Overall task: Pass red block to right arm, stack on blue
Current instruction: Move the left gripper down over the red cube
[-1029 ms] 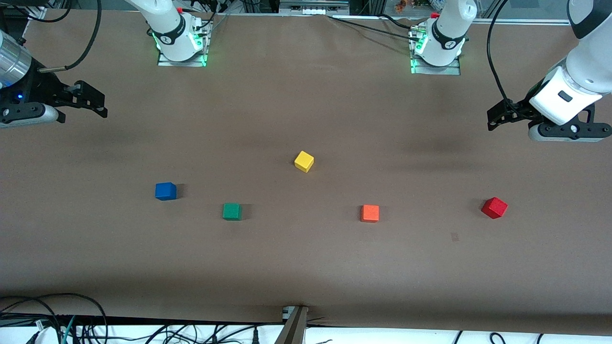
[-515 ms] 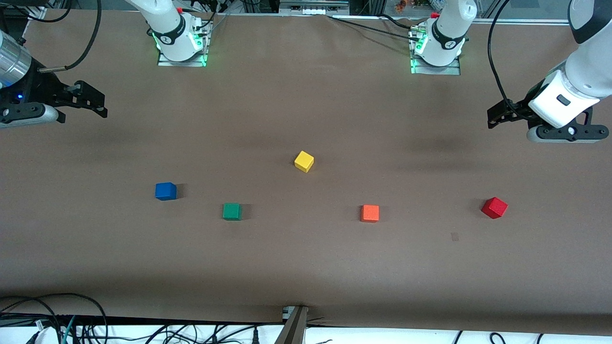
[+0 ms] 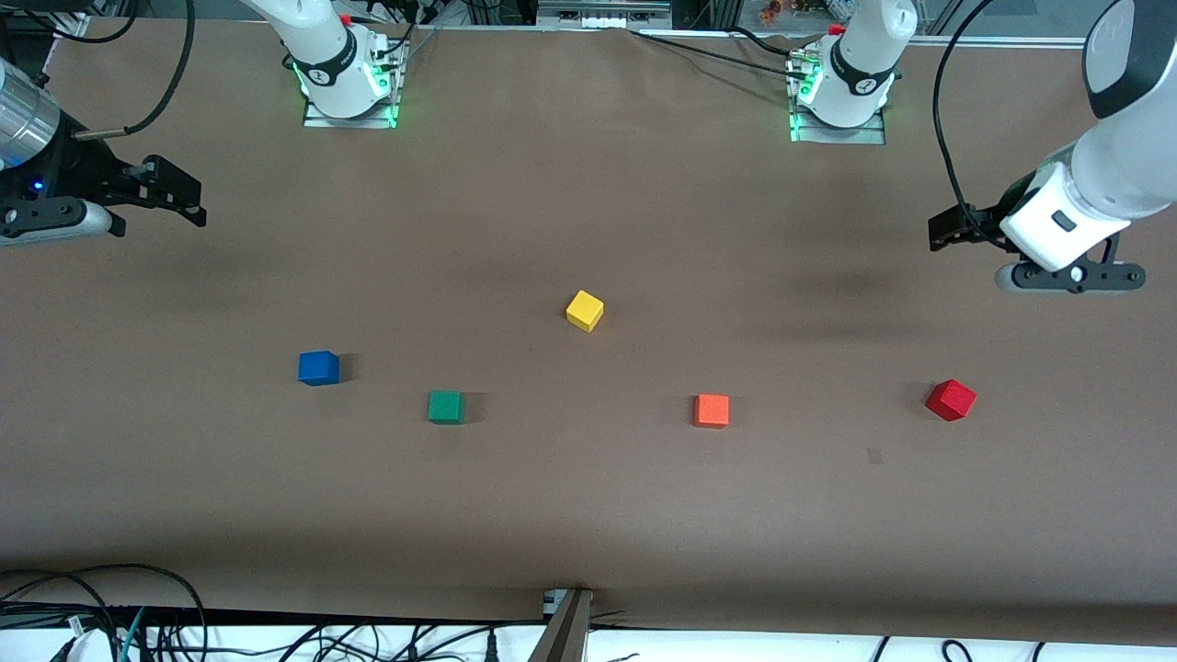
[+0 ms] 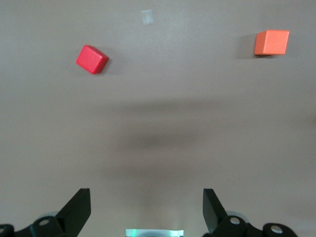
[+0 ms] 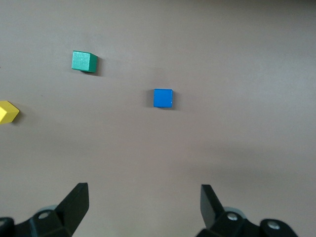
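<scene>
Front view gives us the red block [image 3: 951, 399] resting on the brown table [image 3: 588, 515] toward the left arm's end, turned so a corner points at the camera. We take this block as our landmark. Nothing touches it.

The left gripper [image 3: 956, 230] hangs in the air over bare table, toward the bases from the red block and well apart from it. Its two black fingers stand spread wide, and we see nothing between them. In the left wrist view the same fingers [image 4: 79, 210] frame empty table, with the red block [image 4: 92, 59] and the orange cube [image 4: 271, 42] lying ahead of them.

The orange cube [image 3: 712, 410] sits well apart from the red block, toward the right arm's end and slightly nearer the camera. The yellow cube [image 3: 585, 310] lies farther from the camera than the red block, about mid-table. The green cube [image 3: 446, 406] is past the orange one, at about the red block's depth. The blue cube [image 3: 318, 368] is the farthest from the red block along the table.

The right gripper [image 3: 170, 198] waits over the right arm's end, wide open and holding nothing; the right wrist view shows the blue cube [image 5: 162, 98] ahead of it.
</scene>
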You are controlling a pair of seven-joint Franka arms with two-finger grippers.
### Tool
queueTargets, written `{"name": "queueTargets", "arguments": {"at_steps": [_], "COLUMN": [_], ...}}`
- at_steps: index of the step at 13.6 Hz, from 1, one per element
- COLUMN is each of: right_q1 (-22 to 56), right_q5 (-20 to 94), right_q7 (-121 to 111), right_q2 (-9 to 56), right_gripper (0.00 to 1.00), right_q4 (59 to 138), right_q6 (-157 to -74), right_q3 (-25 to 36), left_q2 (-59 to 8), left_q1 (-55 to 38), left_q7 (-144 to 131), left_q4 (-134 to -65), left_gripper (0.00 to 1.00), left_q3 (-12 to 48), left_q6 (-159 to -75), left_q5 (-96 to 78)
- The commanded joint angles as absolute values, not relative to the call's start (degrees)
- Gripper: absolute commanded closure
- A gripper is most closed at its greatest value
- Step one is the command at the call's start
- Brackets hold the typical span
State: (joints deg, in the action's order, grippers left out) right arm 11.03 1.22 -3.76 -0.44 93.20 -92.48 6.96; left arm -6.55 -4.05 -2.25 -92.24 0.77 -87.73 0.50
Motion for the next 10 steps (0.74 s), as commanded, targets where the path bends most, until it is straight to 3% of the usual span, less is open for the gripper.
{"name": "queueTargets", "arguments": {"at_steps": [1, 6, 10], "right_q1": [11.1, 11.1, 11.0], "right_q5": [1.9, 1.9, 1.6], "right_q7": [-4.2, -4.2, -4.3], "right_q2": [-0.3, -0.3, -0.3], "right_gripper": [0.0, 0.0, 0.0], "right_q4": [92.4, 92.4, 92.4], "right_q6": [-91.8, -92.0, -91.8], "right_q3": [7.2, 7.2, 7.3], "left_q2": [-9.9, -15.2, -26.8], "left_q1": [-3.3, 0.3, 7.1], "left_q7": [6.5, 22.6, 38.4], "left_q4": [-88.7, -89.6, -89.6], "left_gripper": [0.0, 0.0, 0.0], "left_q3": [0.4, 0.4, 0.4], "left_q6": [-89.0, -98.6, -111.7], "left_q5": [3.1, 6.3, 6.2]}}
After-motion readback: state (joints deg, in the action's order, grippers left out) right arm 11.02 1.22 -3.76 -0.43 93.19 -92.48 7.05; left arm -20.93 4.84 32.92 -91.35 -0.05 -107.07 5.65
